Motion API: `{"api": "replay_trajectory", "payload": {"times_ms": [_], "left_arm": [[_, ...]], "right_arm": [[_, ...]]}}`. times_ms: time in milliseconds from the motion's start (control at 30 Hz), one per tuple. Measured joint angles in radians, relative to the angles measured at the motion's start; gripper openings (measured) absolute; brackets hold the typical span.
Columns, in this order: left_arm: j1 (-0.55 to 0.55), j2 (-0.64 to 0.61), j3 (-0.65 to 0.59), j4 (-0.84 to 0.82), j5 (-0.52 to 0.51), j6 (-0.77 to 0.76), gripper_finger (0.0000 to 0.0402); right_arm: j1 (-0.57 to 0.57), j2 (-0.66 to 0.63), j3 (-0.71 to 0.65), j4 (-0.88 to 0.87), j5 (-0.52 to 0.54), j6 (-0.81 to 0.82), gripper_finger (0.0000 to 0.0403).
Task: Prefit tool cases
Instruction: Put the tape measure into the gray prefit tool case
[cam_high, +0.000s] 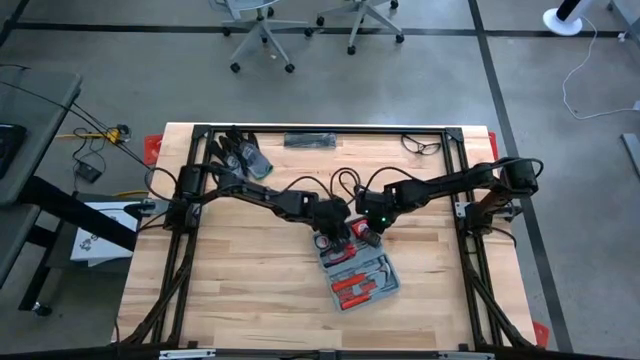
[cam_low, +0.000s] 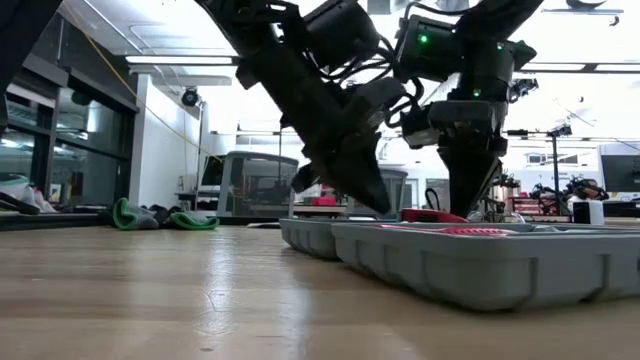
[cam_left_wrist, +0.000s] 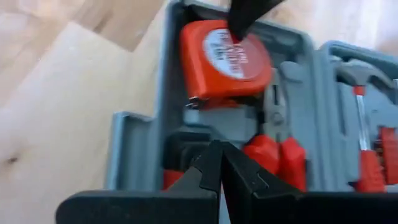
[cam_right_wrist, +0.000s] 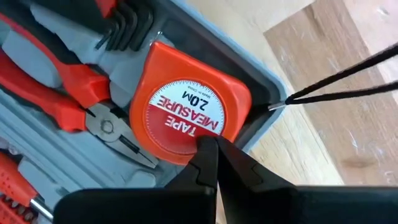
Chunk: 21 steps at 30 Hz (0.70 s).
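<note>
The blue-grey tool case (cam_high: 360, 272) lies open on the wooden table, both halves flat, with red-handled tools in its recesses. An orange tape measure (cam_right_wrist: 186, 106) sits in a corner recess of the far half, next to red-handled pliers (cam_right_wrist: 68, 93). My right gripper (cam_right_wrist: 214, 149) is shut, pointing down at the tape measure's white label. My left gripper (cam_left_wrist: 222, 155) is shut and slants down a little above the same half (cam_left_wrist: 140, 143), over the recess beside the pliers' handles (cam_left_wrist: 273, 155). In the low view both tips (cam_low: 380, 205) (cam_low: 468, 208) stand just over the case's rim (cam_low: 480, 260). My right gripper has its shut fingertips at the lower edge of the tape measure's label (cam_right_wrist: 198, 132), coming from above and pointing down. Whether they touch it, I cannot tell. The tape measure stays in its recess.
Dark gloves (cam_high: 240, 152) lie at the table's far left, a flat black item (cam_high: 310, 139) at the far edge, and safety glasses (cam_high: 422, 146) at the far right. Black cables (cam_right_wrist: 348, 81) run over the bare wood beside the case. Bare tabletop lies to the left and near side.
</note>
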Motion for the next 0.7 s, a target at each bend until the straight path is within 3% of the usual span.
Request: {"api": "replay_trajectory", "payload": {"times_ms": [433, 700], "left_arm": [[0.003, 0.076, 0.003, 0.110, 0.062, -0.011, 0.0000], [0.020, 0.080, 0.005, 0.110, 0.067, -0.007, 0.0000]], "right_arm": [[-0.001, -0.005, 0.001, 0.010, 0.003, 0.054, 0.0000], [-0.002, -0.108, 0.002, -0.100, 0.132, 0.094, 0.0000]]}}
